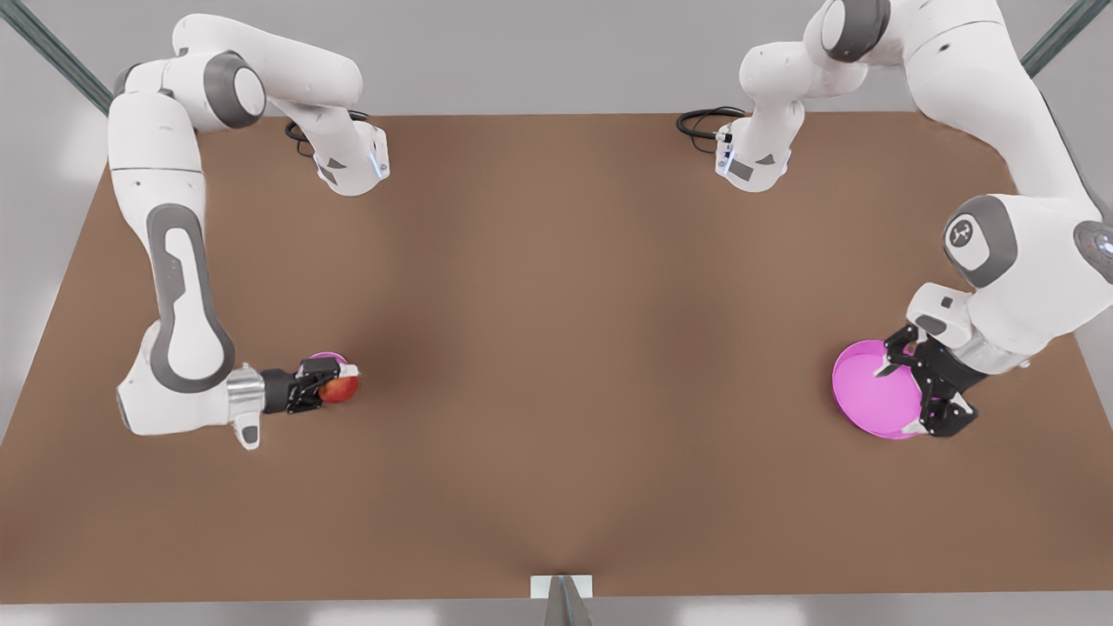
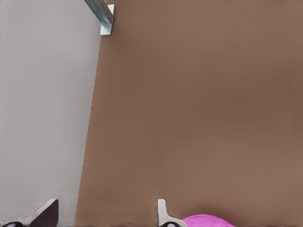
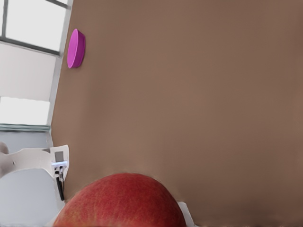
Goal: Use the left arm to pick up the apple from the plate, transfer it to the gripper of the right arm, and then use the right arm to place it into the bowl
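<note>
The red apple (image 1: 342, 389) sits between the fingers of my right gripper (image 1: 329, 388), which is shut on it at the front view's left. It looms close in the right wrist view as the apple (image 3: 123, 201). Just behind it a sliver of the small pink bowl (image 1: 328, 356) shows, mostly hidden by the gripper. At the front view's right, my left gripper (image 1: 900, 397) stands open over the wide pink plate (image 1: 865, 396), holding nothing. Its fingertips (image 2: 163, 213) show left of the plate's rim (image 2: 208, 221) in the left wrist view. The plate (image 3: 75, 48) also shows far off.
The brown table (image 1: 556, 348) stretches wide between the two arms. Black cables (image 1: 709, 122) lie at its back edge near the arm bases. A metal post on a white bracket (image 1: 561, 596) stands at the middle of the near edge.
</note>
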Motion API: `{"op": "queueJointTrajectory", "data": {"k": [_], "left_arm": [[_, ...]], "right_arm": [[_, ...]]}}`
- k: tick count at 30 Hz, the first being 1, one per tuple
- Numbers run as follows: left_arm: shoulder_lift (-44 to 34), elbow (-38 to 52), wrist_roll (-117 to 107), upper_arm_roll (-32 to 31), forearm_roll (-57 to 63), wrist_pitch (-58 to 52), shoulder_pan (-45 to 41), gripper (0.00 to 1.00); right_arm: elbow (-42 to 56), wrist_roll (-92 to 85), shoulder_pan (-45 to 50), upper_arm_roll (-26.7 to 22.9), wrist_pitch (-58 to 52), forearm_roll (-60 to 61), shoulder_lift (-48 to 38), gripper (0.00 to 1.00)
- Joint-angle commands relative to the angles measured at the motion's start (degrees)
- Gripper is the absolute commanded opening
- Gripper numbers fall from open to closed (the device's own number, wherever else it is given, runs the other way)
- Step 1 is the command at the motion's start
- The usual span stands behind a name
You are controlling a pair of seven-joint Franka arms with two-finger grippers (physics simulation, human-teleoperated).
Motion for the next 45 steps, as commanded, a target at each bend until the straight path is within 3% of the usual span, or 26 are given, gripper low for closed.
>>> {"op": "queueJointTrajectory", "data": {"k": [1,2,3,5,9,18,20,21,22,28,31,33,35,37,39,42,45], "left_arm": [[-5.16,-1.60,-82.51,2.81,4.99,-17.59,-1.95,1.00],[-10.00,-7.40,-81.98,7.56,4.37,-16.88,-6.44,1.00],[-12.02,-8.63,-81.54,7.65,4.37,-16.44,-7.06,1.00],[-8.96,-3.99,-81.63,7.56,4.72,-18.46,-6.71,1.00],[-7.46,-3.10,-81.37,7.65,5.07,-17.67,-6.01,1.00],[-7.46,-3.10,-81.45,7.65,4.72,-17.76,-5.92,1.00],[-7.46,-3.10,-81.45,7.65,4.72,-17.67,-6.01,1.00],[-7.46,-3.10,-81.46,7.65,4.72,-17.76,-6.01,1.00],[-7.46,-3.19,-81.46,7.65,4.72,-17.76,-6.01,1.00],[-7.46,-3.10,-81.54,7.65,4.72,-17.94,-6.01,1.00],[-7.46,-2.83,-81.63,7.56,4.98,-17.76,-6.09,1.00],[-5.00,-0.29,-81.81,7.65,4.98,-17.76,-6.01,1.00],[-3.42,1.47,-81.81,7.56,4.98,-17.59,-6.09,1.00],[-2.89,1.74,-81.54,7.48,4.98,-17.59,-6.36,1.00],[-2.89,1.74,-81.45,7.30,4.98,-17.32,-6.36,1.00],[-2.45,1.74,-81.28,7.21,4.98,-17.24,-6.53,1.00],[-2.45,1.74,-81.45,7.21,4.98,-16.18,-6.53,1.00]], "right_arm": [[-0.54,2.94,-0.31,0.04,-1.32,-10.51,-0.21,0.67],[-1.41,2.94,-0.31,0.04,-0.80,-12.35,-0.65,0.67],[-1.94,2.50,-0.40,0.04,-0.27,-13.84,-0.74,0.67],[-3.44,2.24,-1.36,0.04,1.84,-16.75,-0.83,0.67],[-11.08,0.74,-2.51,0.13,9.22,-19.83,-2.67,0.67],[-12.40,-0.84,-3.04,0.04,13.62,-21.15,-1.88,0.68],[-12.49,-1.01,-3.04,0.04,13.71,-21.58,-1.53,0.77],[-12.40,-1.01,-3.04,0.04,13.71,-22.02,-1.53,0.92],[-12.40,-1.01,-3.04,0.04,13.71,-22.02,-1.53,1.00],[-9.42,-1.11,-3.65,0.04,12.83,-22.11,-1.62,1.00],[9.47,10.66,1.70,0.39,2.90,-33.01,-2.15,1.00],[14.14,24.28,8.74,0.31,2.63,-41.45,-8.11,1.00],[14.05,40.90,10.24,2.33,-2.28,-41.36,-16.90,1.00],[11.68,42.58,9.18,-0.83,-7.03,-41.01,-24.65,1.00],[11.77,43.54,9.97,-5.40,-9.49,-40.66,-25.26,1.00],[12.30,52.42,10.06,-4.61,-11.08,-40.74,-24.12,1.00],[11.68,52.34,13.58,-8.31,-9.76,-40.66,-25.26,1.00]]}}
